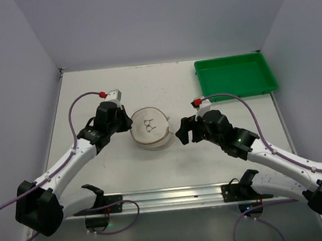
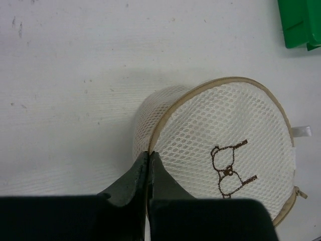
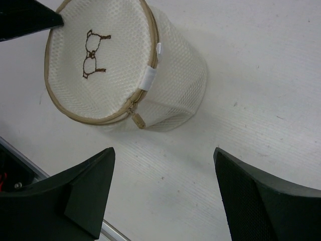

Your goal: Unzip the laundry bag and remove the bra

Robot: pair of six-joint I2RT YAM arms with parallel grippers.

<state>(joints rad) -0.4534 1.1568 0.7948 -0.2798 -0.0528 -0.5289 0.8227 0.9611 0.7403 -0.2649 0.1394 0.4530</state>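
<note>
Pale grey-lilac walls are boxing in a white table (image 1: 126,175) on three sides: back wall (image 1: 151,19), left wall (image 1: 6,112) and right wall (image 1: 314,54), with flat, even light casting only soft shadows. The tabletop is showing small dark specks and faint scuffs up close. A green rectangular tray (image 1: 235,74) is sitting at the far right corner, and a metal rail (image 1: 168,197) is running along the near edge.

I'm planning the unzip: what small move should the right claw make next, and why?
Probably ease the right claw forward onto the zip pull: that claw is open and off the laundry bag, the zip looks closed, and the left claw seems pinched on its rim.
</note>
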